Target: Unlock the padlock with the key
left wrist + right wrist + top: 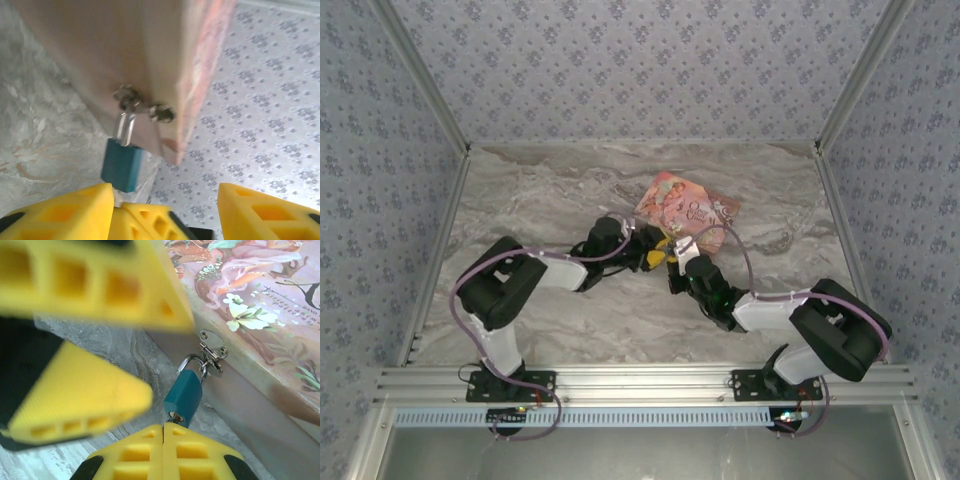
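Pink box sits far of centre on the table, slightly right. It looks light and card-walled, so I'd expect it to slide or tip if the lock gets yanked. Don't use it as an anchor.

Left gripper is well open and holding nothing. One finger is left of the lock and the other far out to the right. The lock is just beyond the tips, nearer the left finger and not between the pads.

Right gripper is shut, with its tips touching the lock's bottom face. I can't see the key itself; my guess is it's pinched between the pads and already in the keyway.

Padlock has a teal body and hangs off the box's near-left side wall. It's tilted, with the bottom end pointing at the right gripper. Can't tell if it rests on the table. It's tiny, rigid and probably smooth-sided, and it swings freely. I'd take it across the flat faces of the body, low down and clear of the key.

Shackle is thin wire, popped open and looped through the hasp. It's a poor place to grip and pivots easily.

Keyhole faces the right tips. Torque there will spin the body unless something braces it.
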Controlling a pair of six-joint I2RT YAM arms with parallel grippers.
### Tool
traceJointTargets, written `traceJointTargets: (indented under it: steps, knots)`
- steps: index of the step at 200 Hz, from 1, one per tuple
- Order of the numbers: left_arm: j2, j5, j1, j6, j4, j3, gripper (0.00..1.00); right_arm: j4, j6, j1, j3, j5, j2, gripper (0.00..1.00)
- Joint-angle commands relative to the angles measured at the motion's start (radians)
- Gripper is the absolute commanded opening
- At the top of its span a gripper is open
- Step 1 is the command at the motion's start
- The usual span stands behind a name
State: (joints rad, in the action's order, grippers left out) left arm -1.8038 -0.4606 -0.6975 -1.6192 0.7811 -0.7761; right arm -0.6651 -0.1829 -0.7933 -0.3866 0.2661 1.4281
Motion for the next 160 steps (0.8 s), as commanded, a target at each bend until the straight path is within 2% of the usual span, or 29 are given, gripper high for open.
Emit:
traceJointTargets:
  steps: [1, 85, 118, 160]
  knots:
    - [0.075, -0.020, 0.040, 0.069, -0.046, 0.034, 0.59, -0.049, -0.122, 0.011, 0.018, -0.035, 0.008, 0.00]
    - [0.266, 0.032, 0.136, 0.268, -0.341, 0.045, 0.66, -0.086, -0.605, 0.046, 0.093, -0.057, -0.048, 0.00]
    - [0.303, 0.049, 0.151, 0.312, -0.411, 0.029, 0.67, 0.017, -0.787, 0.091, 0.123, -0.068, -0.107, 0.00]
    - [0.315, 0.063, 0.166, 0.367, -0.469, -0.001, 0.68, 0.183, -0.868, 0.155, 0.126, -0.143, -0.183, 0.11]
